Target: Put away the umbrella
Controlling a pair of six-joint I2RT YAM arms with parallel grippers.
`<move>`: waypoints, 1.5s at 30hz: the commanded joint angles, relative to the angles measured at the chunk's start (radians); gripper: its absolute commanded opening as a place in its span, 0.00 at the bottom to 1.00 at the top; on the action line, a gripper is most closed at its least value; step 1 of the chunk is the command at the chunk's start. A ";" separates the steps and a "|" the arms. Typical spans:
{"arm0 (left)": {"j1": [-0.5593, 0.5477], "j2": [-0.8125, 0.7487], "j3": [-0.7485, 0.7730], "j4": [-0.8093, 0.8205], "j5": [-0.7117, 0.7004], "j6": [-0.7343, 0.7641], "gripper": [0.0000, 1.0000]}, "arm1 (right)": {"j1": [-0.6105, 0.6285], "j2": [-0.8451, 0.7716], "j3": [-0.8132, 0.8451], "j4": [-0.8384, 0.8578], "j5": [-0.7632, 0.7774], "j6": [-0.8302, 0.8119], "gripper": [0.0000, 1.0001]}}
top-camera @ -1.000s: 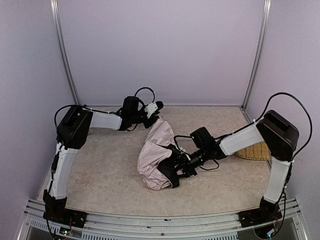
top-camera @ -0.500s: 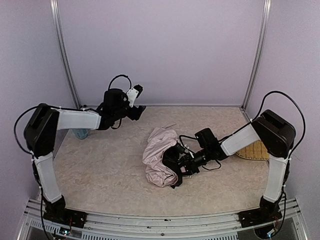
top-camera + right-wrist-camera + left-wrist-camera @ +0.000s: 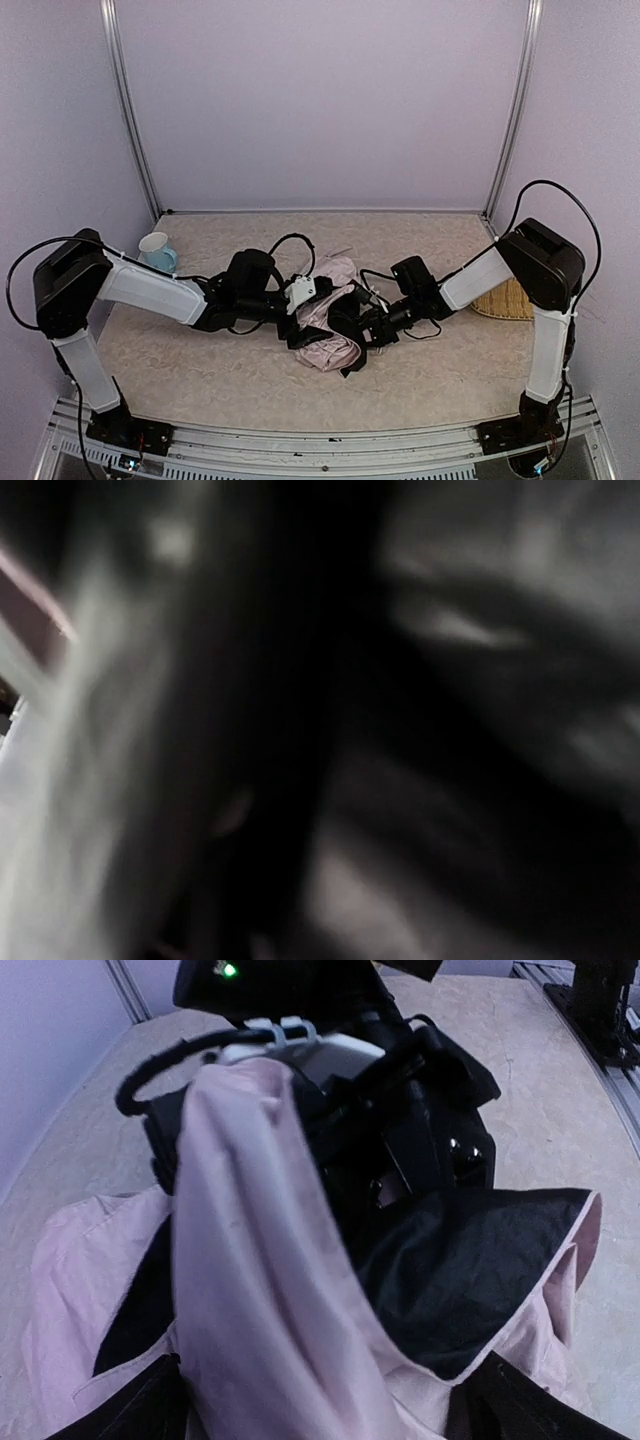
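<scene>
Gathering is judged in hand: fabric of the umbrella [image 3: 322, 350] lies between the left gripper's [image 3: 335, 1400] spread jaws, and closure is called for next. Whether the right gripper's [image 3: 362, 328] jaws are parted cannot be told.

— How is the light from overhead?
— Bright, soft, even; only faint shadows.
— And the wrist views?
— Left is fairly sharp on the umbrella [image 3: 260, 1290] fabric. Right is dark and wholly blurred.

- A robotics lab test cell.
- Plain lilac wall panels [image 3: 320, 100] set between aluminium posts [image 3: 125, 110] close in the table [image 3: 200, 370] on three sides.
- Two cabled robot arms [image 3: 150, 290] are bolted to a metal rail [image 3: 320, 445] at the table's near edge.
</scene>
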 commanded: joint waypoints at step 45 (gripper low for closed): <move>0.164 0.564 0.649 -0.850 0.417 -0.216 0.46 | 0.412 -0.156 0.058 -0.206 1.160 -0.586 0.92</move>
